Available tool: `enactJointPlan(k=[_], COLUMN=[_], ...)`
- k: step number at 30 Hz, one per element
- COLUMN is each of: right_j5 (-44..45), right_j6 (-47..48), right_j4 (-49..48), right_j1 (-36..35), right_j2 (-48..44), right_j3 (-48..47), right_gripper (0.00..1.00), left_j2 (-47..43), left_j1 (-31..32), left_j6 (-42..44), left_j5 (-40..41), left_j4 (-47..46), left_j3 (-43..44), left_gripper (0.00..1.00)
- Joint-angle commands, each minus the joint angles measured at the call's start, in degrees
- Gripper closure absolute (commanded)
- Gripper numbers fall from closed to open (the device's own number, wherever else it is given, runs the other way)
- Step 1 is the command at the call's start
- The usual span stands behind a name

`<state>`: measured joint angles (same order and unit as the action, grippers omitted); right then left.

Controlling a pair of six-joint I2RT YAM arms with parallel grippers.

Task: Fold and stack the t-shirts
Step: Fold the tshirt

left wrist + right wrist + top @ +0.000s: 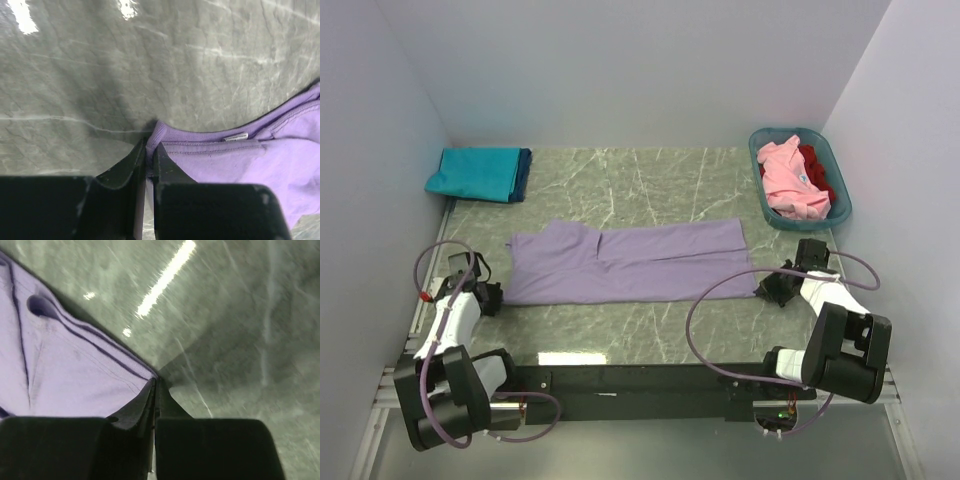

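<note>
A large lavender t-shirt [630,262] lies folded into a long band across the middle of the table. My left gripper [492,297] is at its left end. In the left wrist view the jaws [150,145] are shut on the collar edge of the lavender cloth [240,165]. My right gripper [770,290] is at the shirt's near right corner. There its jaws [155,382] are pressed together on the hem corner of the shirt [65,375]. A folded teal t-shirt [470,172] lies on a dark blue one [524,172] at the back left.
A teal-blue plastic basket [758,180] stands at the back right, holding a crumpled pink shirt [790,185] and a red one [817,165]. White walls close the table in on the left, back and right. The arms' base rail runs along the near edge.
</note>
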<state>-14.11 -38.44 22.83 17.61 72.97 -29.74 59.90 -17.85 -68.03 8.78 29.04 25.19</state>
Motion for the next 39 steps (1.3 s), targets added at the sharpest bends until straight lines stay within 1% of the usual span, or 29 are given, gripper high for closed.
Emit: enactJointPlan(k=[1, 7, 8, 10, 11, 12, 13, 14, 15, 17, 19, 20, 21, 22, 23, 24, 25, 26, 27, 28, 29, 31, 32, 33, 34, 35, 37, 38, 39], right_j5=[7.51, 7.26, 6.64, 6.2, 6.46, 6.64, 7.51, 7.95, 8.57, 10.84, 12.87, 15.4, 16.3, 17.09, 17.62, 18.32, 18.07, 17.8, 17.71, 17.1, 16.57, 14.48, 14.2, 12.54, 10.7, 9.55, 7.61, 6.3, 5.76], right_j6=[0.21, -2.96, -3.05, -2.96, -2.96, -2.96, -2.87, -2.79, -2.61, -2.35, -2.26, -2.43, -2.43, -2.43, -2.52, -2.43, -1.74, -1.3, -0.77, 1.06, 2.13, 4.49, 5.38, 6.17, 7.48, 8.28, 9.34, 9.6, 9.87], right_j4=[9.59, 13.82, 13.99, 14.78, 14.79, 14.87, 15.22, 15.4, 16.01, 16.89, 17.69, 17.77, 17.08, 16.55, 16.11, 14.8, 13.92, 13.04, 11.55, 10.4, 9.18, 6.89, 5.49, 4.78, 4.25, 2.59, 1.35, 0.82, -0.14], right_j1=[-0.29, 0.06, 0.06, 0.06, 0.06, -0.03, -0.2, -0.46, -1.51, -2.83, -6.51, -8.18, -10.03, -13.7, -15.48, -17.15, -19.43, -22.41, -24.01, -25.24, -27.51, -29.11, -30.25, -30.61, -31.14, -31.75, -32.46, -32.55, -32.81], right_j2=[-1.24, -6.26, -6.43, -6.61, -7.4, -8.19, -8.98, -10.55, -11.18, -12.06, -12.41, -12.59, -12.59, -12.33, -11.72, -11.27, -10.57, -9.26, -8.73, -8.11, -7.15, -6.18, -5.39, -5.12, -4.94, -4.68, -4.59, -4.59, -4.59], right_j3=[1.52, 0.91, 0.91, 0.56, 0.03, -0.41, -1.02, -2.42, -3.39, -6.8, -9.19, -11.37, -12.27, -13.15, -14.63, -15.26, -15.79, -16.75, -17.28, -17.55, -17.9, -17.9, -17.73, -17.64, -17.46, -16.76, -15.97, -15.36, -14.92], right_gripper=[1.0, 1.0, 1.0, 0.98, 0.9, 0.82, 0.64, 0.56, 0.5, 0.44, 0.43, 0.43, 0.43, 0.43, 0.43, 0.43, 0.43, 0.44, 0.44, 0.44, 0.45, 0.45, 0.45, 0.46, 0.46, 0.46, 0.46, 0.47, 0.47], left_j2=[0.92, 0.22, 0.13, 0.04, -0.31, -0.57, -0.83, -1.53, -1.8, -2.41, -2.59, -2.77, -2.86, -2.68, -1.9, -1.28, -0.41, 1.43, 2.49, 3.9, 7.04, 10.83, 15.2, 17.42, 19.62, 24.08, 28.32, 32.43, 34.21], left_j1=[-2.71, -5.18, -5.27, -5.27, -5.27, -5.27, -5.36, -5.36, -5.27, -5.27, -5.27, -5.18, -5.09, -3.96, -2.65, -0.98, 3.3, 5.78, 8.42, 12.88, 14.84, 19.4, 20.39, 22.22, 22.85, 23.38, 24.43, 24.7, 24.96], left_j6=[2.2, 2.73, 2.81, 2.73, 2.9, 3.25, 3.6, 4.13, 5.61, 6.76, 8.87, 9.49, 12.02, 12.83, 13.27, 15.71, 16.08, 17.3, 19.06, 20.55, 21.09, 25.74, 27.93, 29.43, 31.1, 33.73, 36.64, 37.52, 39.62], left_j5=[0.98, 0.81, -0.07, -0.95, -2.0, -2.36, -2.62, -2.62, -2.19, -0.7, 1.76, 2.47, 3.0, 3.78, 4.75, 4.93, 6.41, 7.13, 7.13, 6.78, 7.04, 5.39, 5.46, 5.29, 4.85, 4.67, 4.67, 5.37, 6.42], left_j4=[2.16, 4.8, 4.71, 4.71, 4.54, 4.45, 4.54, 4.62, 4.71, 6.46, 7.61, 8.31, 7.71, 7.79, 7.96, 7.27, 7.26, 6.74, 5.17, 4.11, 3.84, 1.12, 0.94, 0.32, -0.12, -0.29, -0.12, 0.31, 0.32], left_j3=[0.39, 1.26, 1.18, 1.09, 1.09, 1.26, 1.53, 1.96, 3.27, 5.3, 8.99, 10.3, 12.84, 14.35, 17.58, 19.09, 20.67, 23.73, 24.98, 26.21, 27.62, 31.31, 34.19, 35.62, 36.85, 39.56, 42.47, 45.62, 46.87], left_gripper=[0.9, 0.87, 0.85, 0.74, 0.62, 0.57, 0.51, 0.47, 0.36, 0.24, 0.19, 0.18, 0.15, 0.15, 0.16, 0.17, 0.17, 0.19, 0.21, 0.22, 0.22, 0.23, 0.24, 0.24, 0.25, 0.26, 0.28, 0.31, 0.33])
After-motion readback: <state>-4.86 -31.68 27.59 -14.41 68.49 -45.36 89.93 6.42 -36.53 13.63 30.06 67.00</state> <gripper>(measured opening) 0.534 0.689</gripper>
